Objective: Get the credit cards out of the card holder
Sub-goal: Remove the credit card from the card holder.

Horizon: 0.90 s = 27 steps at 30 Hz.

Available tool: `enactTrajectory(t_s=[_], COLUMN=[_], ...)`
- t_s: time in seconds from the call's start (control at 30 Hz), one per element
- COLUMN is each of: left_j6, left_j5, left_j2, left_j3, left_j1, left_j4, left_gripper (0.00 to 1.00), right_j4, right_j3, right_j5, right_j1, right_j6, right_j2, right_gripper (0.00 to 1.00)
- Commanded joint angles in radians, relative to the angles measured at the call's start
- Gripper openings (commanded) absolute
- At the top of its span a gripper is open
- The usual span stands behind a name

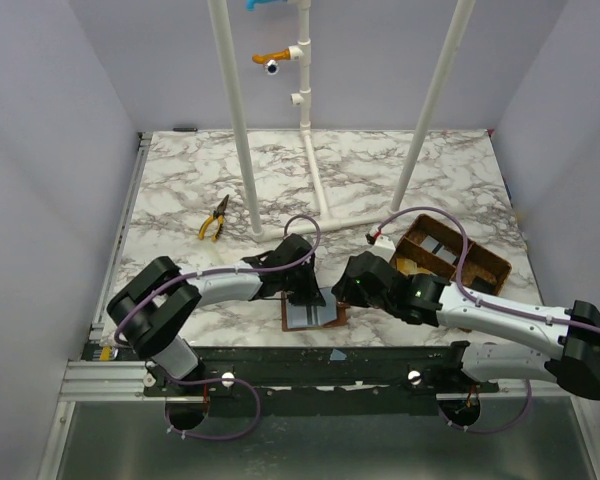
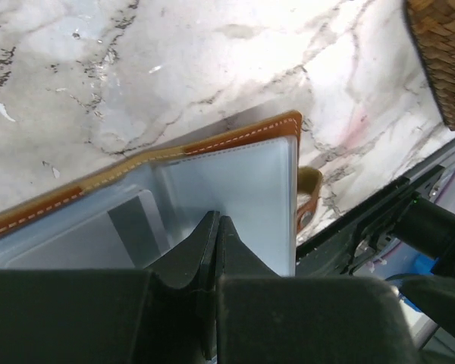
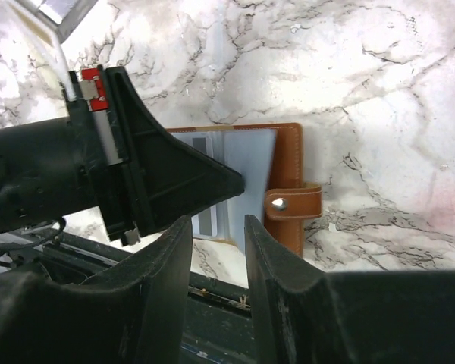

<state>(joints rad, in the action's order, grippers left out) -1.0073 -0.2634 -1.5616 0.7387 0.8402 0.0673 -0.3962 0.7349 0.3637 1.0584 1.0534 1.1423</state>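
Note:
The brown card holder (image 1: pixel 332 318) lies open near the table's front edge, its blue-grey clear pockets (image 2: pixel 235 182) facing up and its snap tab (image 3: pixel 294 203) sticking out to one side. A pale credit card with a dark stripe (image 2: pixel 133 226) sits inside a pocket. My left gripper (image 2: pixel 216 220) is shut, its tips resting on the clear pocket (image 3: pixel 246 171). My right gripper (image 3: pixel 216 224) hovers by the holder's right end, open, with nothing between its fingers. The striped card (image 3: pixel 205 220) shows just beyond the gap.
A brown woven divided basket (image 1: pixel 480 270) stands right of the holder, with something flat and pale grey in one compartment. Yellow-handled pliers (image 1: pixel 215 218) lie at the back left. White frame poles (image 1: pixel 242 150) rise behind. The table's front rail (image 3: pixel 212 296) runs in front of my right gripper.

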Motion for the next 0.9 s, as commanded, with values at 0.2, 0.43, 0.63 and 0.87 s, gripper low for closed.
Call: enactTrajectory(t_s=[0.2, 0.43, 0.63, 0.87], left_j6=[-0.018, 0.026, 0.028, 0.030], left_j5=[-0.009, 0.048, 0.050, 0.098], left_j2=[-0.048, 0.081, 0.113, 0.180], left_j3=[0.024, 0.024, 0.000, -0.039], left_j1=[0.014, 0.012, 0.011, 0.000], left_j4=[-0.028, 0.068, 0.072, 0.112], left_gripper=[0.00, 0.00, 0.00, 0.00], right_j4=[-0.001, 0.110, 0.147, 0.160], right_j3=[-0.006, -0.021, -0.003, 0.013], right_j5=[-0.011, -0.090, -0.117, -0.128], right_j1=[0.002, 0.002, 0.003, 0.002], right_j6=[0.017, 0.019, 0.017, 0.017], right_j2=[0.043, 0.104, 0.140, 0.176], right_gripper=[0.36, 0.36, 0.35, 0.34])
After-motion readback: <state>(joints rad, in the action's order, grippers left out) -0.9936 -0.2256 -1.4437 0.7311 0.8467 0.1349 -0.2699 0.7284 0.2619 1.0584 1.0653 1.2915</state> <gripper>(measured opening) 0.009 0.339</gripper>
